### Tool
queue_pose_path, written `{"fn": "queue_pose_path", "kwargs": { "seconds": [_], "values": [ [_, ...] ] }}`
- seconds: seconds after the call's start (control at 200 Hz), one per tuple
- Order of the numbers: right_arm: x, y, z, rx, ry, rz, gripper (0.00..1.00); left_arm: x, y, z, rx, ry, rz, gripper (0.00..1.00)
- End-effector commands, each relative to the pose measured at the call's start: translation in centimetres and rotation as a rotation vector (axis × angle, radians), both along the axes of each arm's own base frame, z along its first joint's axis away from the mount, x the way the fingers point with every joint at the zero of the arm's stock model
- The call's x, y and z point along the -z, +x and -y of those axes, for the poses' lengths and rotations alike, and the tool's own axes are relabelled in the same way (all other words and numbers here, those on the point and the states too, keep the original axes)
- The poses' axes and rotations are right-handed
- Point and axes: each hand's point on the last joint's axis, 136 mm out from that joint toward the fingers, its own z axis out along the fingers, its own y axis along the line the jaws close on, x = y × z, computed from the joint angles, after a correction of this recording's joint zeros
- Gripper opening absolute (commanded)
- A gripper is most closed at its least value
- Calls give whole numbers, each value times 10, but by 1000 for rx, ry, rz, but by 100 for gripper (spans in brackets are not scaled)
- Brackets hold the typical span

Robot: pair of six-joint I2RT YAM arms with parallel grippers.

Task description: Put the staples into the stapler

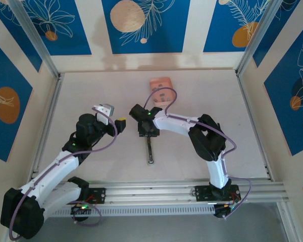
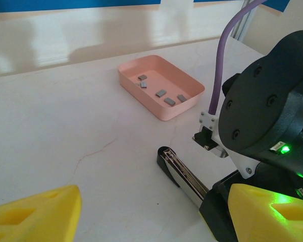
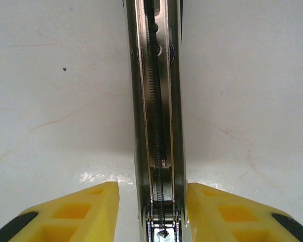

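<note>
Metal rail and black bar made the stapler (image 3: 156, 101) stiff, light and, we judged, prone to slide on the table (image 1: 91, 91); the rail's flanks offered the hold, clear of the thin spring (image 3: 152, 75). It lay mid-table, channel up, long axis near to far, one end toward the arm bases, the other toward the pink tray (image 2: 139, 96) holding the staples (image 2: 161, 93). The right gripper (image 3: 151, 186) straddled the rail, jaws part open, gap on one side, clamping nothing; the left gripper (image 2: 154, 190) stood wide, empty.

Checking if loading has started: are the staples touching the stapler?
Apart. Left wrist view: the staples lie inside the pink tray, with bare table between tray and stapler.
</note>
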Motion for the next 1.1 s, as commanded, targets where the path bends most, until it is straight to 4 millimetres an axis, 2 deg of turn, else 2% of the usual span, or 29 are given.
{"fn": "queue_pose_path", "kwargs": {
  "seconds": [0.0, 0.33, 0.405, 0.49, 0.785, 0.855, 0.935, 1.095],
  "values": [
    [16, -5, 1, 5, -1, -57, 36, -5, 0, 0, -9, -20, 17, 76],
    [27, 0, -5, -20, 8, -80, 35, -2, -1, -4, -32, -12, 18, 76],
    [27, 2, -6, -29, 9, -75, 31, -1, -1, -5, -35, -10, 16, 77],
    [24, 10, -6, -40, 7, -50, 26, 0, -1, -6, -35, -1, 15, 77],
    [15, 43, -11, -123, 0, -3, 23, 4, 4, -11, -75, 10, -16, 78],
    [13, 47, -13, -147, 1, 7, 26, 4, 4, -10, -76, 9, -20, 78],
    [6, 49, -18, -176, 16, 18, 36, 4, 3, -11, -79, 4, -21, 78],
    [-29, 44, -21, -249, 42, 64, 48, 0, 2, -13, -84, 9, -19, 78]
  ]
}}
